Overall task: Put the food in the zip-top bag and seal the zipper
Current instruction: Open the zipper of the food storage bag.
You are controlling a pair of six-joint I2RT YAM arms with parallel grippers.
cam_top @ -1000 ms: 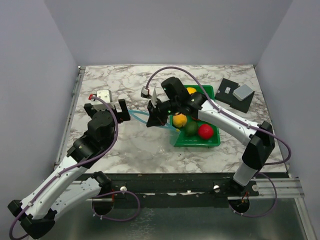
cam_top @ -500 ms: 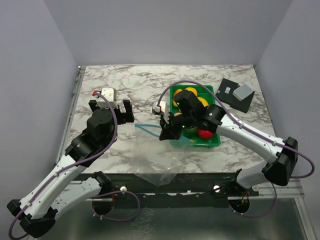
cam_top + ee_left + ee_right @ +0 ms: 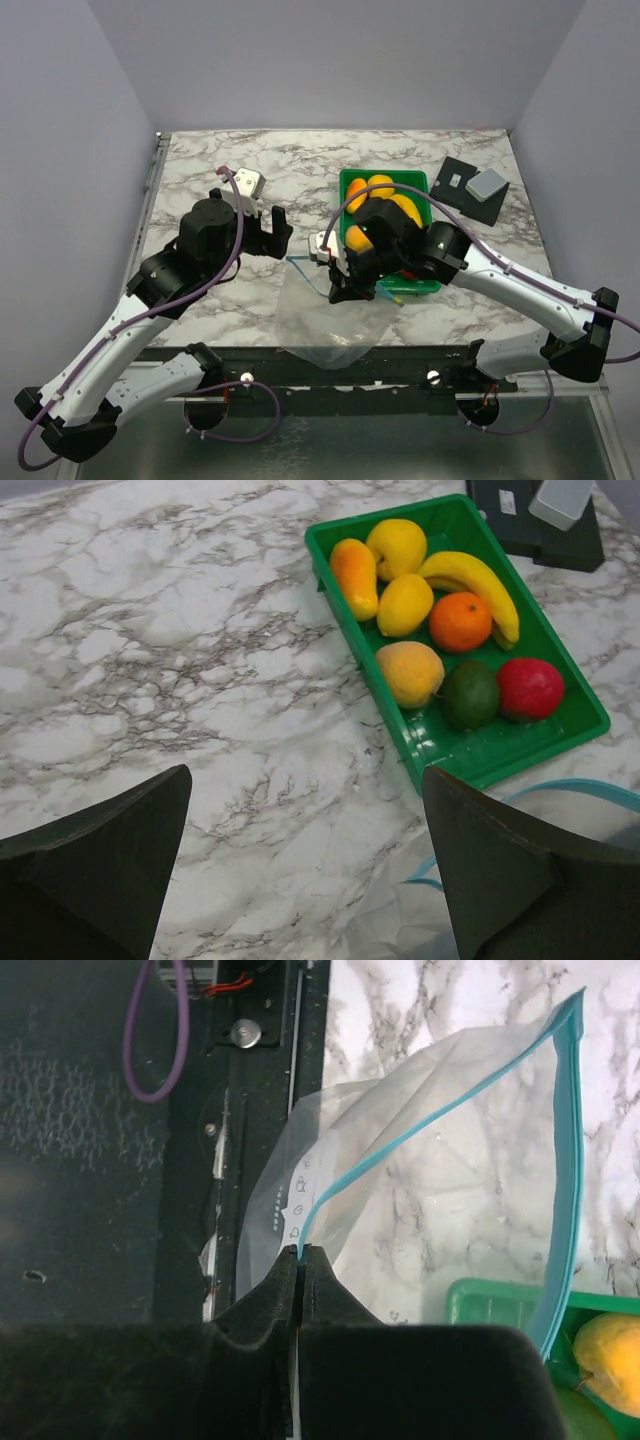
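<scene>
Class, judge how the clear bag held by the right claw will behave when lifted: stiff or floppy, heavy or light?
Probably floppy: the zip-top bag sags and creases from the one spot where the right claw pinches its zipper. Likely very light: it looks thin, see-through and empty. Its mouth may collapse without a second hold.

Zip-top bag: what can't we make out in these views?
Top external: right gripper covers its pinch point on the zip-top bag; zipper partly under it.
Left wrist: only an arc of zipper shows; frame edge and a left gripper finger cut the rest.
Right wrist: bag's lower part hidden behind the gripper's fingers.
</scene>
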